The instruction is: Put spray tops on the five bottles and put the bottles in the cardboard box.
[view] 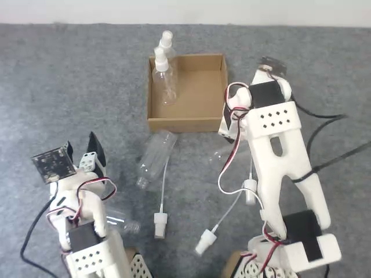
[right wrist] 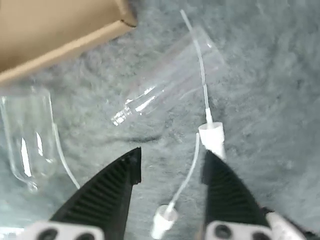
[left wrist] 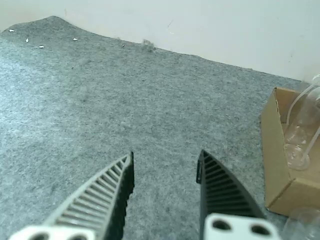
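The cardboard box (view: pixel 186 120) stands open at the middle back. Two bottles with spray tops (view: pixel 164 78) stand at its left wall, one in the box, the other (view: pixel 166 41) at the back corner. A bare bottle (view: pixel 155 157) lies in front of the box, another (view: pixel 222 153) beside the right arm, a third (view: pixel 123 224) by the left arm's base. Loose spray tops (view: pixel 160 223) (view: pixel 206 240) (view: pixel 250 191) lie in front. My left gripper (left wrist: pixel 165 161) hovers open over bare carpet. My right gripper (right wrist: pixel 171 154) is open above a bottle (right wrist: pixel 170 80) and a spray top (right wrist: pixel 212 137).
Grey carpet (view: pixel 69 87) covers the table; the back left is bare. The box's wall (left wrist: pixel 280 165) rises to one side of the left gripper, with the capped bottles (left wrist: pixel 300 135) inside. The right arm's cables (view: pixel 330 150) trail at the right.
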